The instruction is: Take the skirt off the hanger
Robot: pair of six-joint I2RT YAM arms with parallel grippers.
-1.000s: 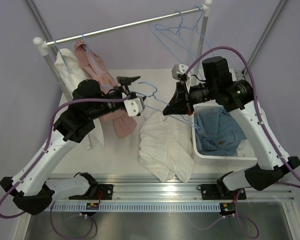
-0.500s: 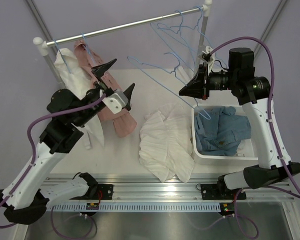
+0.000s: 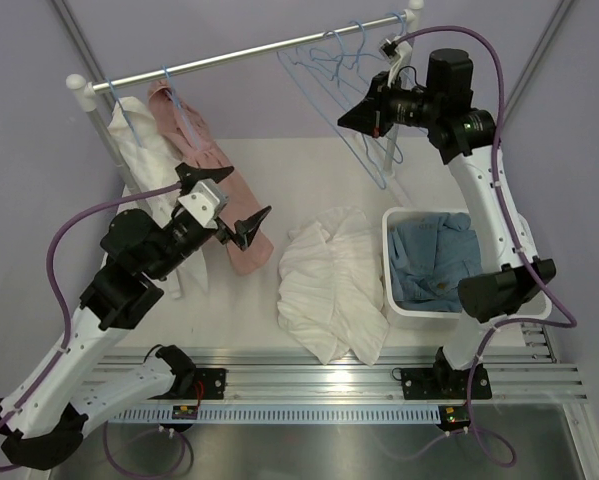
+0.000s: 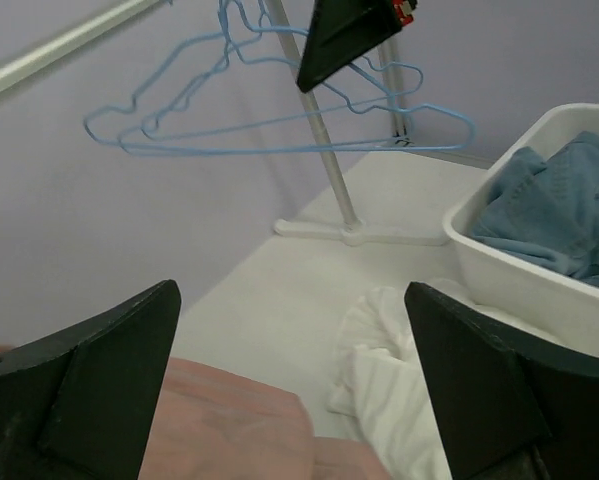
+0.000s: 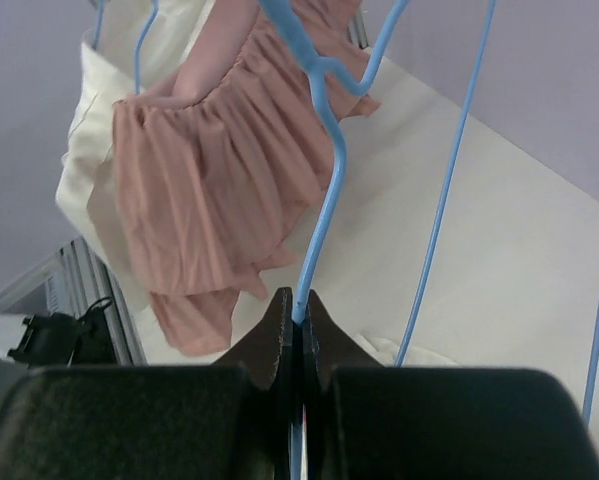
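While the crumpled white fabric skirt (image 3: 329,285) lies on the pale surface (image 3: 279,165), apparently freed, the right tool (image 3: 351,116), clamped on the bare blue wire hanger (image 5: 319,180), seems set to rehang it; the left tool (image 3: 227,194) hangs with fingers apart

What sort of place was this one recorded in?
Probably a lab test booth staged as a laundry station, not a home: plain purple walls, a garment rail with hung clothes, the right gripper clamping a blue hanger, a white bin of denim, and an aluminium base track.
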